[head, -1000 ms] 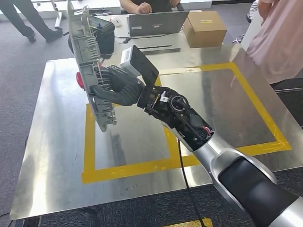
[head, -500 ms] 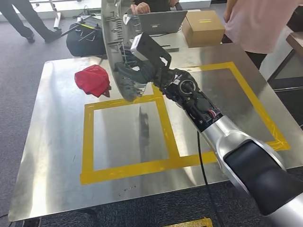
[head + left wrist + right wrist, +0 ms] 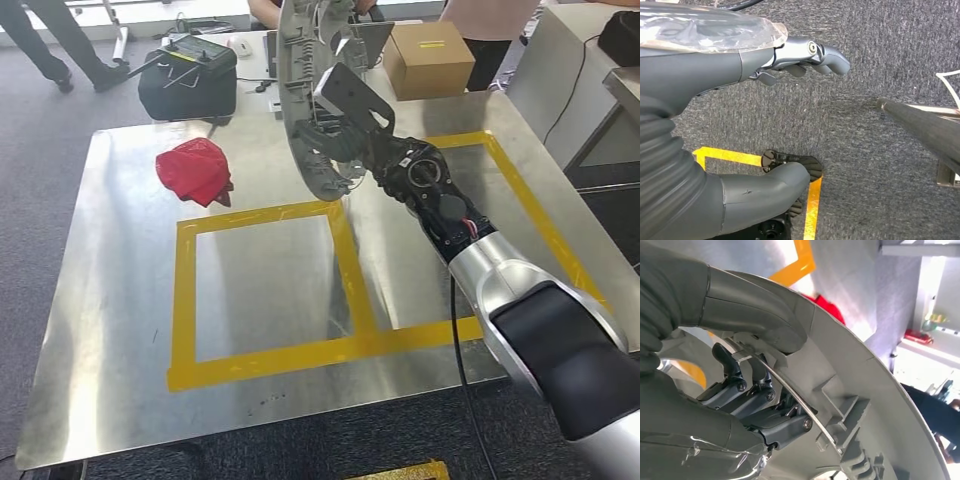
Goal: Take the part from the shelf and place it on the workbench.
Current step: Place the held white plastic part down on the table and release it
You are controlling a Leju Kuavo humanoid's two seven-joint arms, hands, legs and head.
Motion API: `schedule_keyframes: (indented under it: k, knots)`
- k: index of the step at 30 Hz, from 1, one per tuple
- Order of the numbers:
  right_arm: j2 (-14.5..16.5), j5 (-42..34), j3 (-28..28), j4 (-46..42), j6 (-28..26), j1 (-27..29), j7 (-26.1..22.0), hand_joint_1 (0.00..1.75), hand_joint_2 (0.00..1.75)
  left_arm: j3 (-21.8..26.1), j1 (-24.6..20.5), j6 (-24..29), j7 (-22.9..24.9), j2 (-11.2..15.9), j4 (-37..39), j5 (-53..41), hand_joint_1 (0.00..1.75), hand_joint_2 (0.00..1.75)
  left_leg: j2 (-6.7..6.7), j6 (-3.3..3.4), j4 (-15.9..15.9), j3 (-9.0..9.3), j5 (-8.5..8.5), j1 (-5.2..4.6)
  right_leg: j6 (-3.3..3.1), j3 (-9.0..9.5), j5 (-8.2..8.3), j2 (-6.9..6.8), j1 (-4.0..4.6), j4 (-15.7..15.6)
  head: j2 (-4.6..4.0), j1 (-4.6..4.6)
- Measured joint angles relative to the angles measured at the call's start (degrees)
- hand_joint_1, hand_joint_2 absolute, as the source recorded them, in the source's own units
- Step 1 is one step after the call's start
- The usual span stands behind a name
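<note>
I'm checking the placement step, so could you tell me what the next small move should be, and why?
Probably lower the grey part toward the workbench. The right robot hand grips it upright in the air above the yellow tape, not yet resting on the metal surface.

Red cloth (image 3: 193, 170); cardboard box (image 3: 430, 57); laptop (image 3: 370, 40)

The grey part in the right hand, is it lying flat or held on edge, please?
On edge: the grey part stands nearly upright in the right hand, clear above the workbench.
</note>
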Motion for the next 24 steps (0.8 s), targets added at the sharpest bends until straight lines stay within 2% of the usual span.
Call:
schedule_keyframes:
  k: [14, 19, 24]
  knots:
    - [-3.64, 3.68, -1.69, 1.77, -0.72, -0.03, 1.14, 1.75, 1.75, 0.0, 0.06, 0.12, -0.12, -0.02, 0.0, 0.09, 0.0, 1.75, -0.01, -0.03, -0.1, 0.11, 0.02, -0.01, 0.0, 0.05, 0.0, -0.01, 0.0, -0.01, 0.0, -0.09]
    - [-6.34, 5.7, -2.41, 2.48, -0.72, 0.03, 1.75, 1.75, 1.75, 0.0, 0.41, 0.12, -0.54, -0.01, 0.0, 0.52, 0.0, 1.75, -0.04, -0.03, -0.12, 0.12, 0.02, -0.02, 0.02, 0.07, -0.02, -0.06, -0.02, -0.03, 0.0, -0.13]
    - [-10.7, 9.53, -3.97, 2.8, -0.76, 2.12, 3.66, 1.75, 1.75, 0.0, 0.73, -0.04, -0.87, 0.0, 0.0, 0.73, 0.0, 1.75, -0.05, -0.03, -0.11, 0.16, 0.02, -0.08, 0.03, 0.13, -0.03, -0.09, -0.05, -0.05, 0.0, -0.05]
